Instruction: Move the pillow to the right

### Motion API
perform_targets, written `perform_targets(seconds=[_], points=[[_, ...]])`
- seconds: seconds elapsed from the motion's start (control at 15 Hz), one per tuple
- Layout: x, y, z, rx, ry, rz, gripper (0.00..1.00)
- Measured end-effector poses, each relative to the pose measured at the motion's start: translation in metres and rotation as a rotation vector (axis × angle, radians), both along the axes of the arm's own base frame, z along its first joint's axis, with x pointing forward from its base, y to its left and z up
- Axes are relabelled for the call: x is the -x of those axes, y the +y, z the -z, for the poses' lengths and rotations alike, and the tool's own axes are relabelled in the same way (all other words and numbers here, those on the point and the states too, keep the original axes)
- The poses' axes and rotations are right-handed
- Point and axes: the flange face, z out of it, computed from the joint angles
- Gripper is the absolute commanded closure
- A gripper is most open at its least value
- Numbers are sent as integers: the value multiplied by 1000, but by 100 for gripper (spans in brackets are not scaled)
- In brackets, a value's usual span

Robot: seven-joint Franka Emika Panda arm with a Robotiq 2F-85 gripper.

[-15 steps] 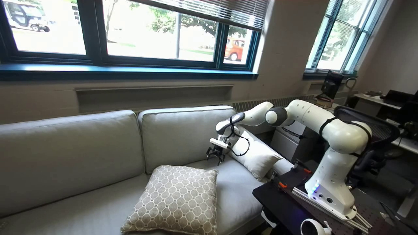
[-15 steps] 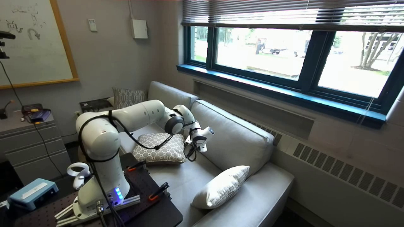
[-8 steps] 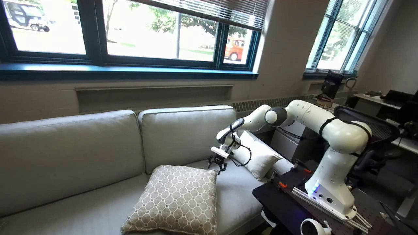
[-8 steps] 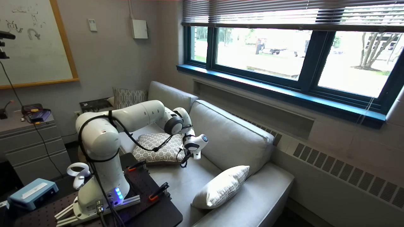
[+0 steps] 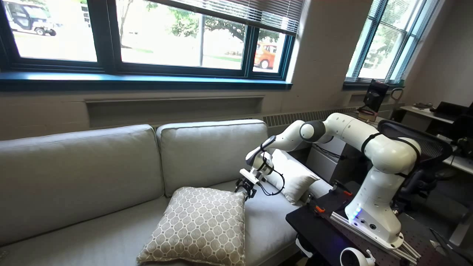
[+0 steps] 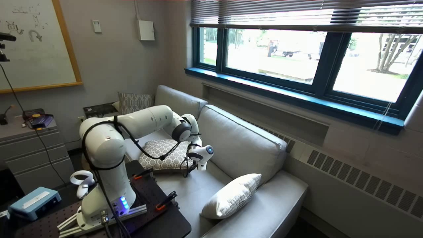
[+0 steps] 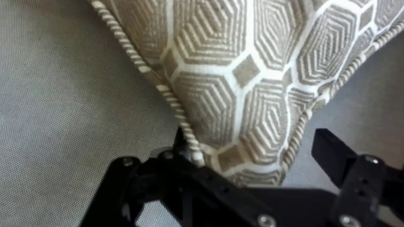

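Observation:
The patterned beige-and-white pillow (image 5: 203, 225) lies flat on the sofa seat. In an exterior view (image 6: 165, 157) the arm hides part of it. In the wrist view the pillow (image 7: 221, 69) fills the top middle, and its corner points down between my fingers. My gripper (image 5: 242, 194) is at the pillow's corner nearest the sofa back and the white pillow. In the wrist view my gripper (image 7: 253, 137) is open around this corner. The left finger touches or lies partly under the corded edge; the right finger stands apart from the fabric.
A plain white pillow (image 5: 292, 177) leans on the sofa's armrest; it also shows in an exterior view (image 6: 233, 196). The sofa back cushion (image 5: 214, 151) rises behind the gripper. The black robot table (image 5: 306, 221) with clamps stands beside the seat.
My gripper has come down and toward the pillow, from above the seat to around its corner. The pillow has not visibly moved.

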Motion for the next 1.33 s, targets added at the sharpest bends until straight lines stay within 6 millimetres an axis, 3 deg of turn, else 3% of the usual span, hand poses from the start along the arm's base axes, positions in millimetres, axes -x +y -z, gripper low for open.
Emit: perform_targets(seconds=[0.6,0.67,0.73,1.0,1.33], points=[[17,23,6,-140,-44,-1,0],[19,26,7,-153,-46,-16,25],[20,30,7,-165,-45,-43,26],[24,50,2,-227,-15,-169,56],[23,61,-10,-304,71,-326,89]])
